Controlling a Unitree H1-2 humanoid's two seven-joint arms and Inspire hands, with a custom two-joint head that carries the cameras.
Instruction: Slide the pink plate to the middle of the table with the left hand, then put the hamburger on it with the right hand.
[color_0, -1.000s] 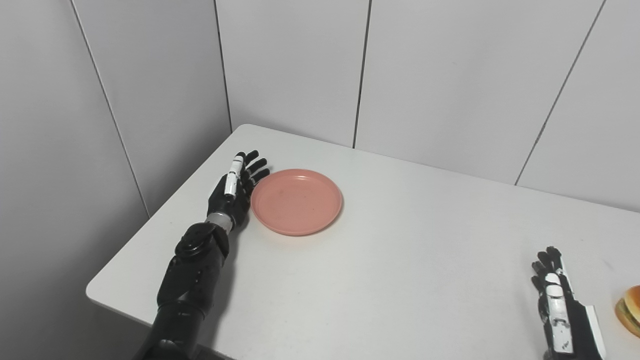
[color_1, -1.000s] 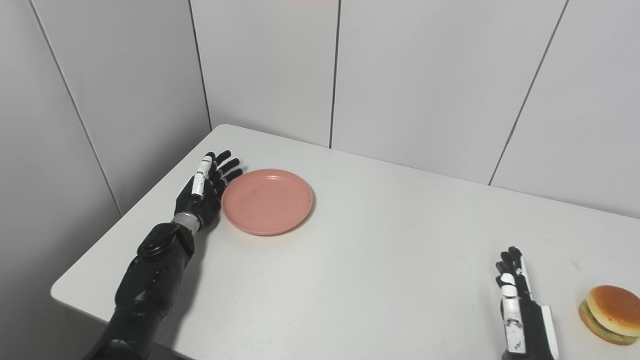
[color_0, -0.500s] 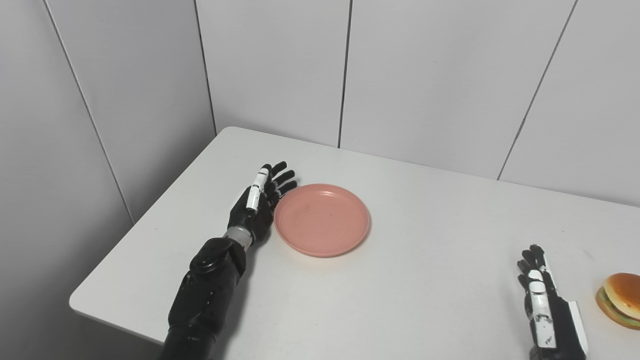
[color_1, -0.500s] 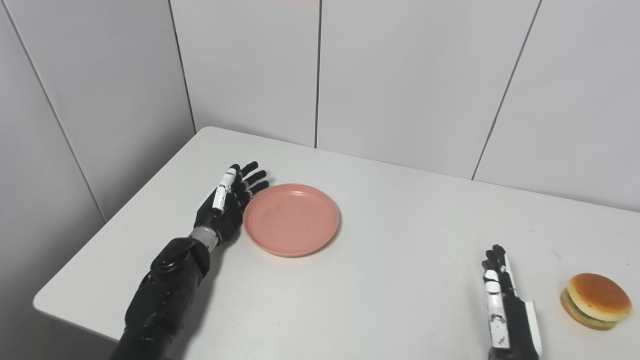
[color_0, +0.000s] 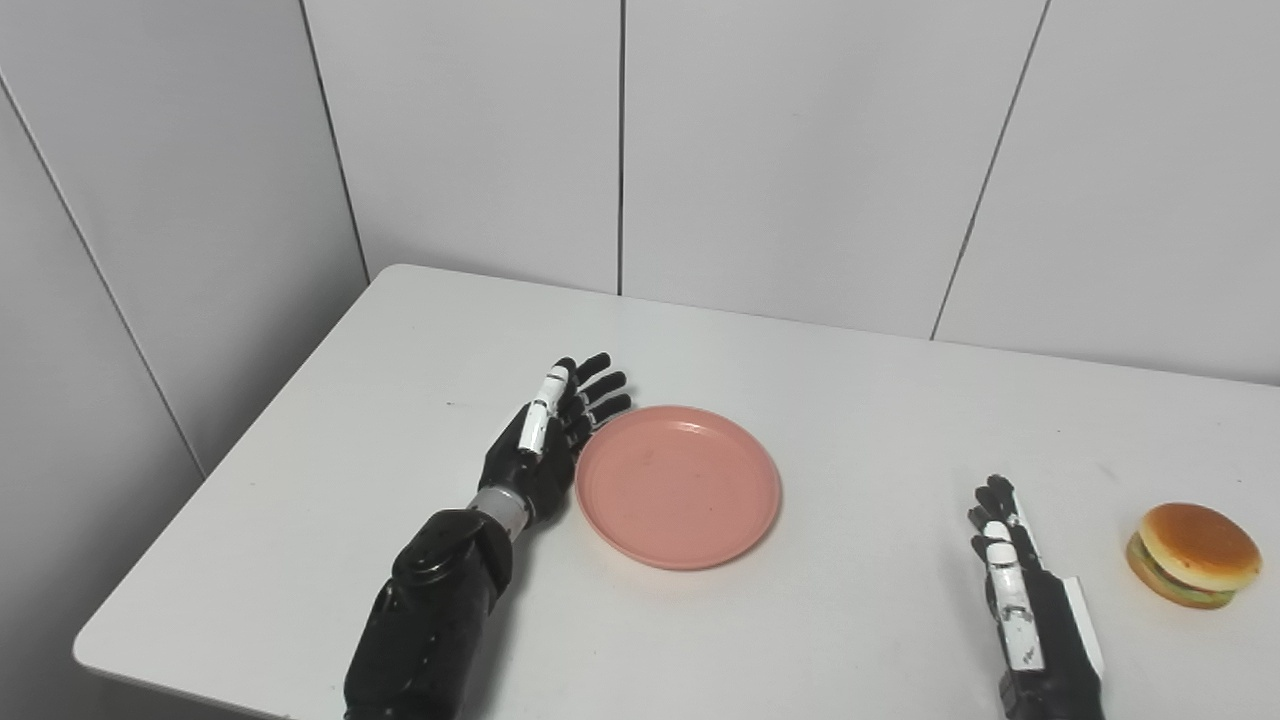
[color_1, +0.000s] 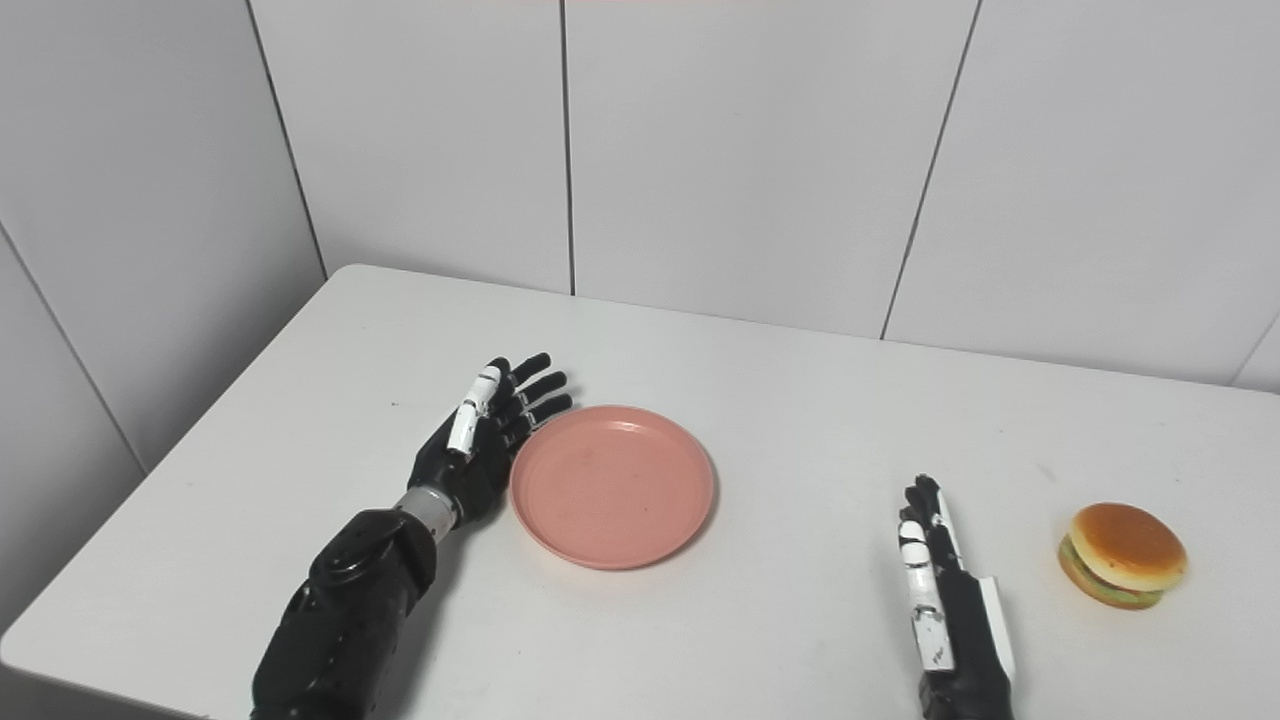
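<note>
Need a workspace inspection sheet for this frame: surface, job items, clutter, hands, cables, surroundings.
Surface: white table, a few faint marks, rounded corners.
Job's things: pink plate flat, empty, left of centre; hamburger upright near the right edge, apart from the plate.
Clutter: nothing seen.
Hands: left hand open, fingers straight, its side against the plate's left rim; right hand open, on or just above the table, between plate and hamburger, touching neither.
Cables: nothing seen.
Surroundings: pale panelled walls behind and to the left.
</note>
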